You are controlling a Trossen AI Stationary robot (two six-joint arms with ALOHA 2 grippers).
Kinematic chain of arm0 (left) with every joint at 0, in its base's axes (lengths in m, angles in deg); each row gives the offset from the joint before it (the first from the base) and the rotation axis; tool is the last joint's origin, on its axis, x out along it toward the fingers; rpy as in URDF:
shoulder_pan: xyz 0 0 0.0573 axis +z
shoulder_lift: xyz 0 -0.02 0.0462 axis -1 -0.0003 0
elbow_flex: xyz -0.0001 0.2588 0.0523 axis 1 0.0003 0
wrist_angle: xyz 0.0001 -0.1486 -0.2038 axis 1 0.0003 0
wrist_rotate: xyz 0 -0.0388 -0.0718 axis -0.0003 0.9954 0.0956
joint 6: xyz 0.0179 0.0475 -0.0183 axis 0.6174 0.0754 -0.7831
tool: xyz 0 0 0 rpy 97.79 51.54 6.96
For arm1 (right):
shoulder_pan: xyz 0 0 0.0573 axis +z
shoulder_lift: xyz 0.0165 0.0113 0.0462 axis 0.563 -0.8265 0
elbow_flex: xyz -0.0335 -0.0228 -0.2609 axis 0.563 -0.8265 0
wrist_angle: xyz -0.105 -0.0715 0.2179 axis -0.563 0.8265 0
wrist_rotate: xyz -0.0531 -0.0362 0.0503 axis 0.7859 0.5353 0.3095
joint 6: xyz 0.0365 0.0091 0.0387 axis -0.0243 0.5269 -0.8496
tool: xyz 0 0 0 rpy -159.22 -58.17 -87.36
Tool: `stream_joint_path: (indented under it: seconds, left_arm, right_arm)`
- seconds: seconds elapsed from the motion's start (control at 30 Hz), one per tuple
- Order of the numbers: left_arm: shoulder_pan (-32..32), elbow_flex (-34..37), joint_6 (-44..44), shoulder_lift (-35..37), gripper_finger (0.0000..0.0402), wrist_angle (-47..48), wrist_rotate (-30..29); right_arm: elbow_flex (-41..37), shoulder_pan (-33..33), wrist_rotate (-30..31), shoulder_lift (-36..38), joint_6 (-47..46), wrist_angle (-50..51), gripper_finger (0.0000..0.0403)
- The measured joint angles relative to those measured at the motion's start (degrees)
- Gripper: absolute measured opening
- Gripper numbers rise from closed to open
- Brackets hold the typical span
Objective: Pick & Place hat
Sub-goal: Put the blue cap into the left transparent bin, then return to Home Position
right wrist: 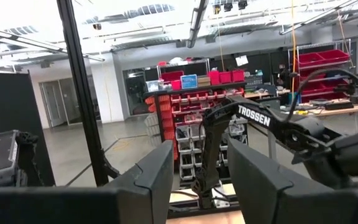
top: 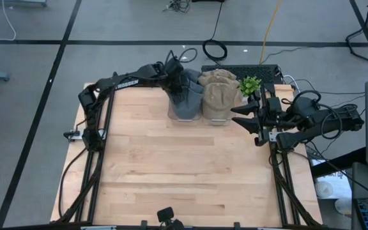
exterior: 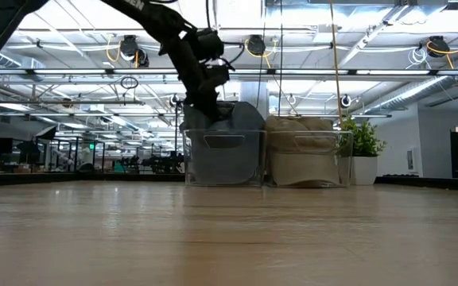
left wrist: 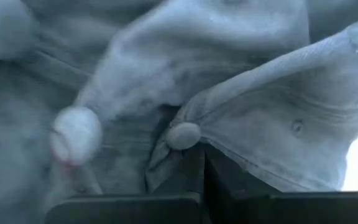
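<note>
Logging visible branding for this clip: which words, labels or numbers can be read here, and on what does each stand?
"TROSSEN": white letters on the left arm, right wrist view.
"ROSSEN": same brand, first letter unclear, on the left arm's upper link in the high view.
Part of that lettering shows at the low view's top edge, cut off, unreadable.
Signs on the red-bin shelves: too small to read.

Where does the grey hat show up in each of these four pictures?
High view: the grey hat sits at the table's far edge, in a clear bin, left claw on it.
Low view: centre left, in the clear bin.
Left wrist view: grey fabric fills the picture.
Right wrist view: not in it.
Shared landmark: the tan hat beside it.
</note>
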Motion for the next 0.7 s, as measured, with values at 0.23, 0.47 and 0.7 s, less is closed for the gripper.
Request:
stream_joint_path:
  seconds: [0.23,0.47,0.7]
  left_arm:
    - [-1.96,0.09,-1.27,2.40,0.0007,0.15,1.70]
    - [-4.65,0.02,-2.39,10.82,0.0003,1.95,5.04]
    - [-8.47,0.00,-4.94,20.20,0.0002,2.70,8.44]
  right_arm:
    - [-0.02,0.00,-0.02,-0.30,0.02,-0.04,0.0141]
    - [-0.02,0.00,0.00,-0.33,1.65,-0.01,0.0141]
    - [-0.02,0.00,3.34,-0.33,5.93,0.04,0.0141]
